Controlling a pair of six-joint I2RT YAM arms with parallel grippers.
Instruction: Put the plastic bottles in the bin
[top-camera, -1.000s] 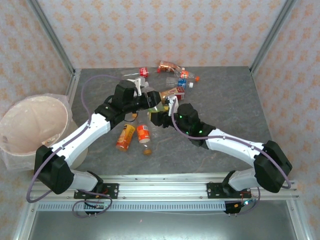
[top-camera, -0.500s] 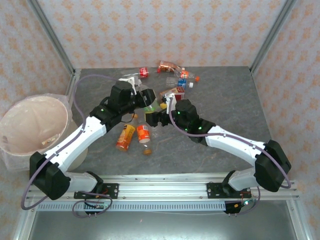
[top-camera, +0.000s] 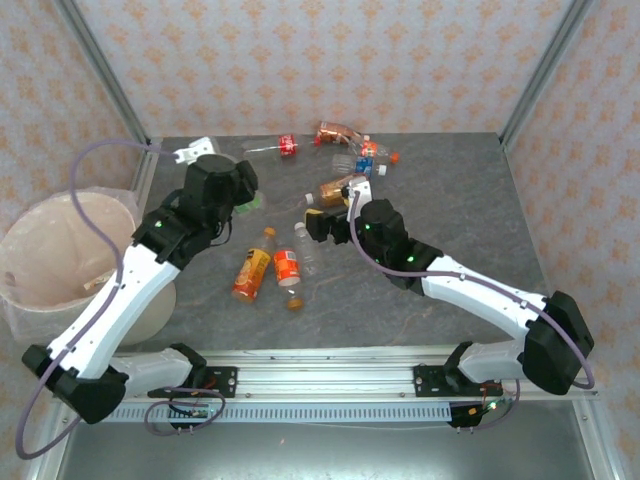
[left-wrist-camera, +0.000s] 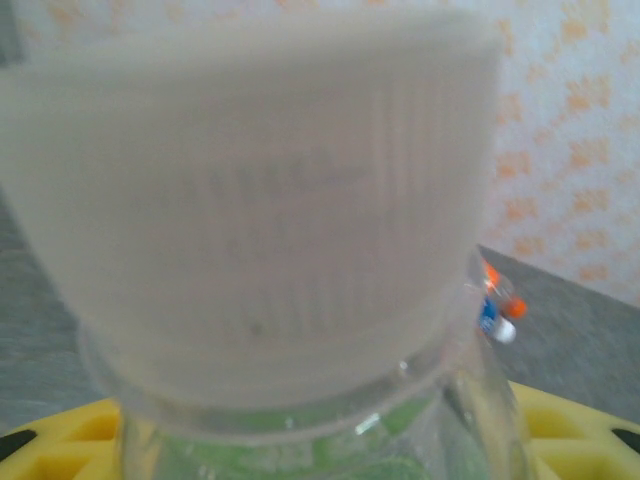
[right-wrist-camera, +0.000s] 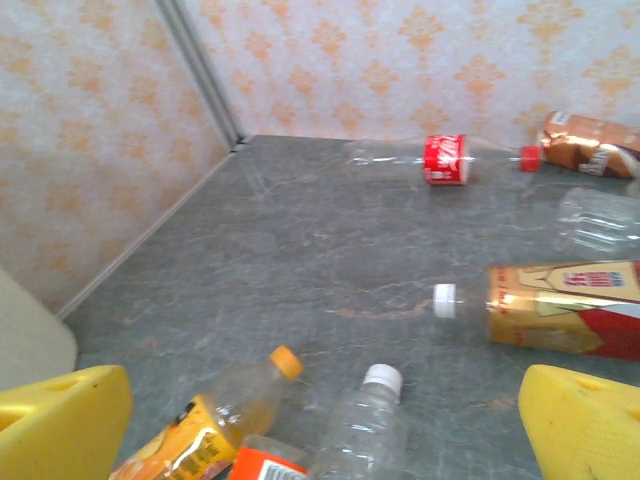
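Left arm swung left toward bin (top-camera: 28, 236); left gripper (top-camera: 238, 190) clamped on green-label bottle (left-wrist-camera: 300, 300), above surface (top-camera: 450, 200), short of bin. Right gripper (top-camera: 314, 226) sprang wide, empty, over loose bottles (top-camera: 287, 266).

Plastic bottles (top-camera: 287, 266) scattered on table (top-camera: 450, 200); green-label bottle (left-wrist-camera: 280, 250) aloft; bin (top-camera: 50, 250) upright left.

A robot test cell in a laboratory is suggested by a grey table (top-camera: 460, 200) boxed in on three sides by patterned wall panels (top-camera: 320, 60) set in metal posts (top-camera: 105, 75), with two white robot arms (top-camera: 470, 290) bolted to an aluminium rail (top-camera: 330, 380) along its near edge and cables (top-camera: 78, 185) looped loose.
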